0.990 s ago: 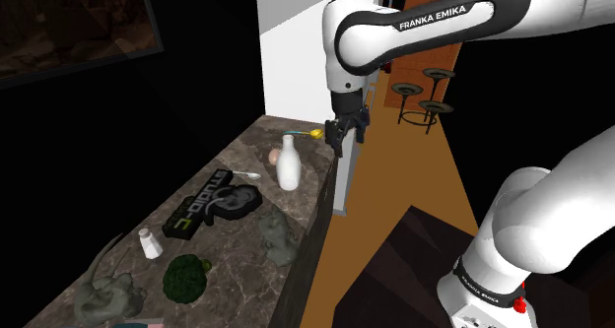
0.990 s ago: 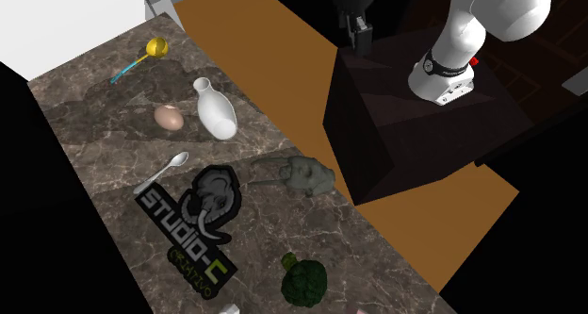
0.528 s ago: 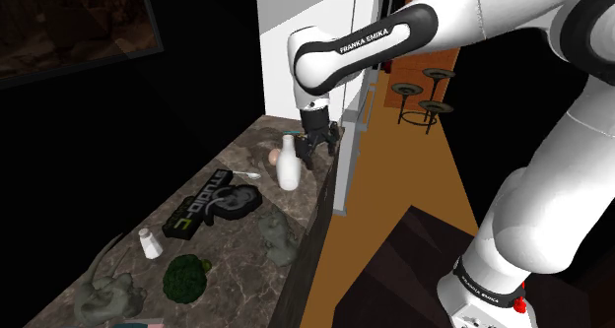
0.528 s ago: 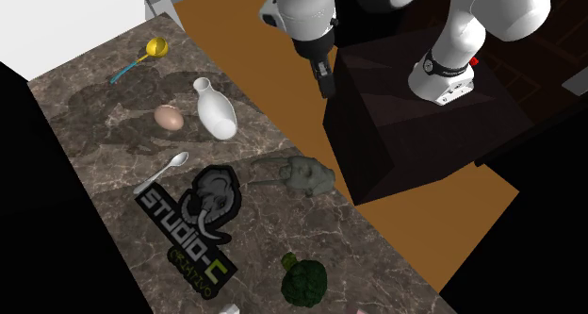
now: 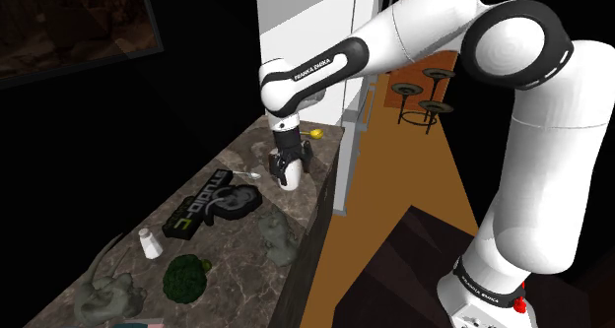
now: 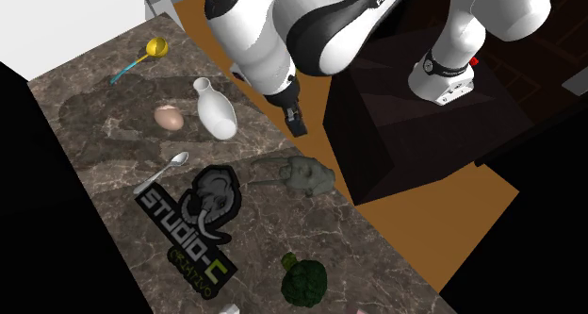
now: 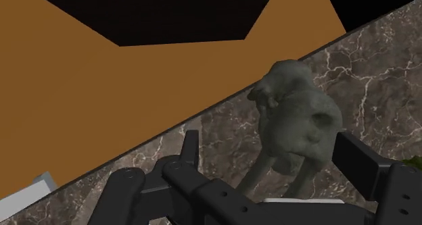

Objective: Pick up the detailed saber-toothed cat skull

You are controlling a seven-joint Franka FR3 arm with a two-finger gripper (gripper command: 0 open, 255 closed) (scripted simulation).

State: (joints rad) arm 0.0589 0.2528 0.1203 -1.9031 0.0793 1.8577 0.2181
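Spreading apart and clasping nothing, the jaws of the all-black two-finger gripper [image 7: 268, 137] are hanging over the dark veined stone counter [image 6: 113, 142], with the grey long-fanged cat skull [image 7: 294, 119] lying beyond the fingertips, not touching them. That skull is resting just beside the black STUDIO-C elephant-head plaque [image 6: 193, 223], on its counter-edge side; a white narrow-necked bottle [image 6: 215, 109] is standing near the plaque too.

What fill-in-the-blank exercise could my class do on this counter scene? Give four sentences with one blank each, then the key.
The skull is coloured ____.
The gripper is ____, holding nothing.
The black sign reads STUDIO-____.
The scoop has a ____ bowl.
Missing words: grey; open; C; yellow.
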